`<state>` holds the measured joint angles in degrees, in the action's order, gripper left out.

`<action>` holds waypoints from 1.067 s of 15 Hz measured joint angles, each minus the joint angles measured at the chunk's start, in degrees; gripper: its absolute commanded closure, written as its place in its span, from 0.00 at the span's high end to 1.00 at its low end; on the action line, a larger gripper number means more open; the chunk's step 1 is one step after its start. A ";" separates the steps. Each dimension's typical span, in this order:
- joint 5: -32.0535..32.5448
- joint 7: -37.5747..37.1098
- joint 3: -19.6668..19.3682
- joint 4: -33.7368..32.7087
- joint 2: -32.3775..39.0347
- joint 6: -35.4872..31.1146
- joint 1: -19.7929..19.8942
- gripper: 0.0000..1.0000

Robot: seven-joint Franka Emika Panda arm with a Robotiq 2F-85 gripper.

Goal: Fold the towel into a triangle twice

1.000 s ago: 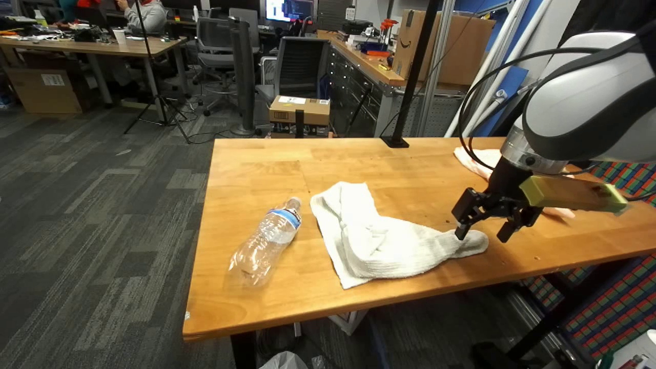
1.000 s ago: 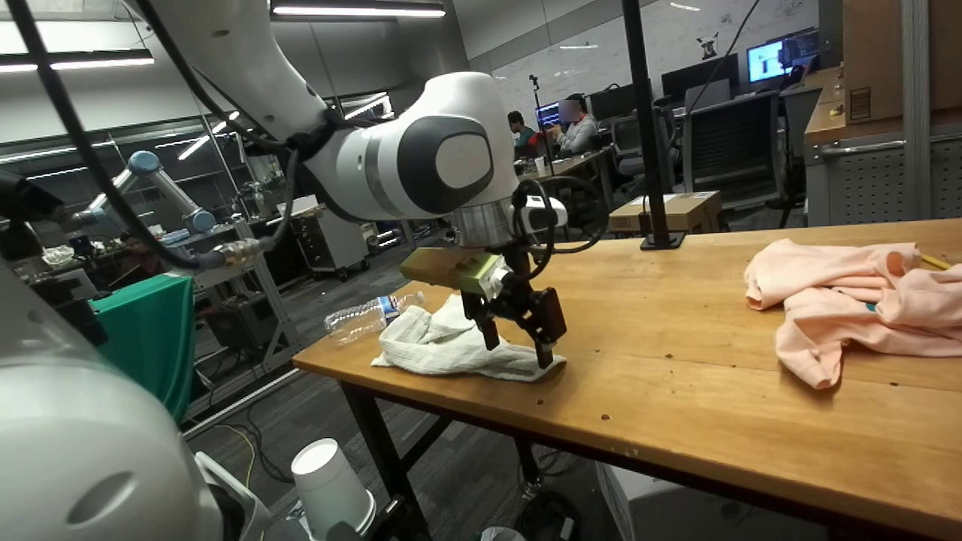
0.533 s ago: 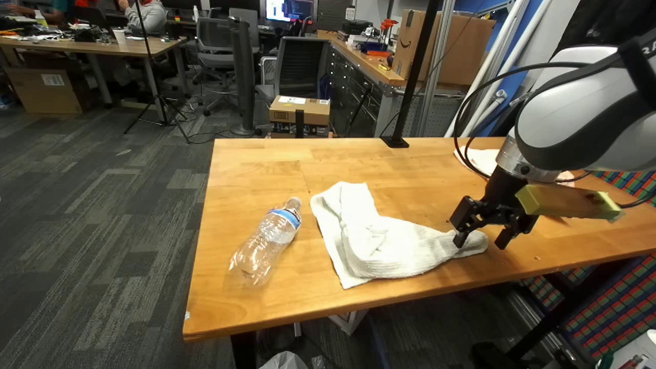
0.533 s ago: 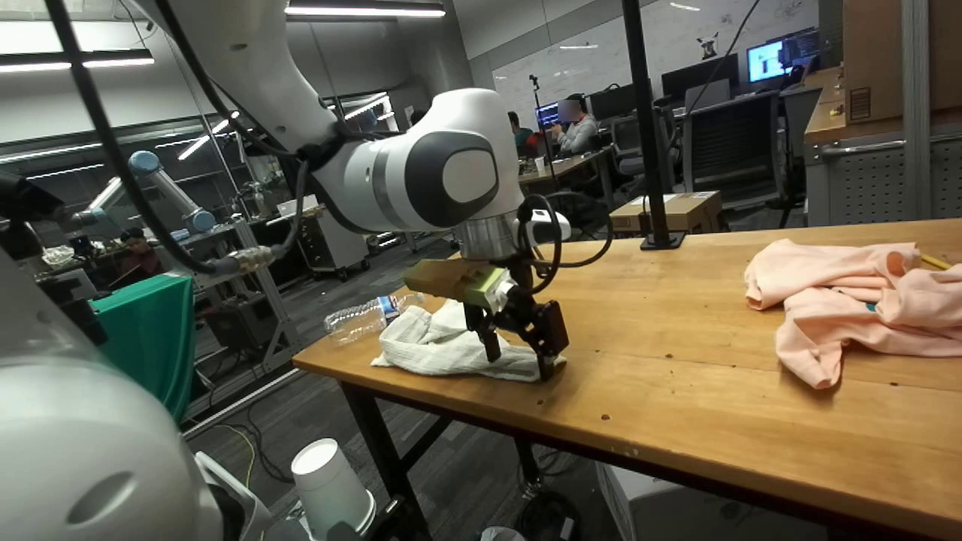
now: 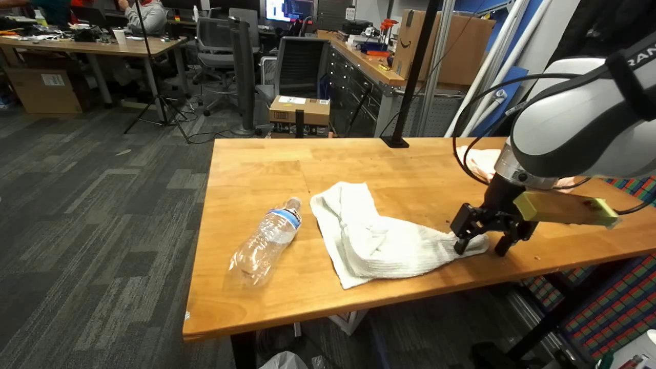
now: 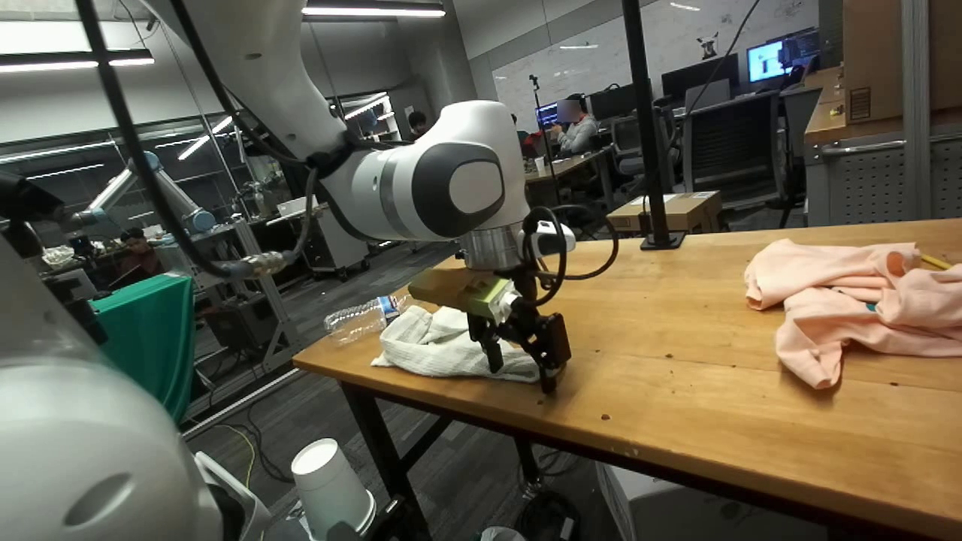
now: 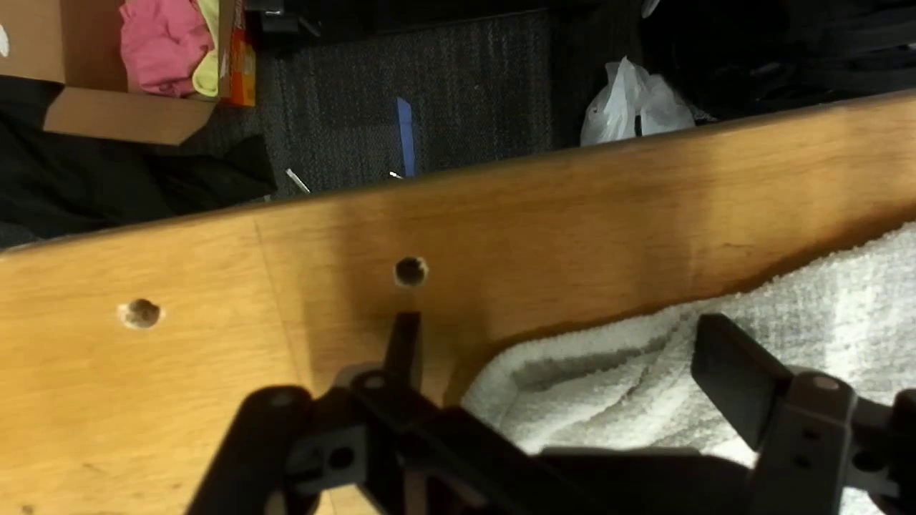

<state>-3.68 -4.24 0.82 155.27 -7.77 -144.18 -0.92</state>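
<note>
The white towel (image 5: 394,248) lies bunched on the wooden table, with a wide crumpled part and a narrow tapered end. It also shows in an exterior view (image 6: 432,349), partly hidden by the gripper, and in the wrist view (image 7: 851,307). My gripper (image 5: 480,248) points down over the narrow end, open. In the wrist view my gripper (image 7: 559,320) has the rounded towel end between its fingers. One finger is over or against the towel; the other is past its tip above bare wood. In an exterior view the gripper (image 6: 522,379) looks close to the tabletop; contact is unclear.
A clear plastic bottle (image 5: 266,241) lies beside the towel's wide end. A peach cloth (image 6: 842,300) lies crumpled farther along the table. A black pole (image 5: 395,141) stands at the table's back edge. The table's front edge (image 7: 458,182) runs close to the towel.
My gripper has moved down around the narrow towel end, its fingers coming nearer the tabletop. The fingers remain apart. The towel and bottle have not visibly moved.
</note>
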 measured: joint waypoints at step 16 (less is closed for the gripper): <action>0.23 0.13 0.78 -0.59 -0.82 -0.02 -0.31 0.07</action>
<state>-3.45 -4.11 1.60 154.68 -8.60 -144.20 -1.22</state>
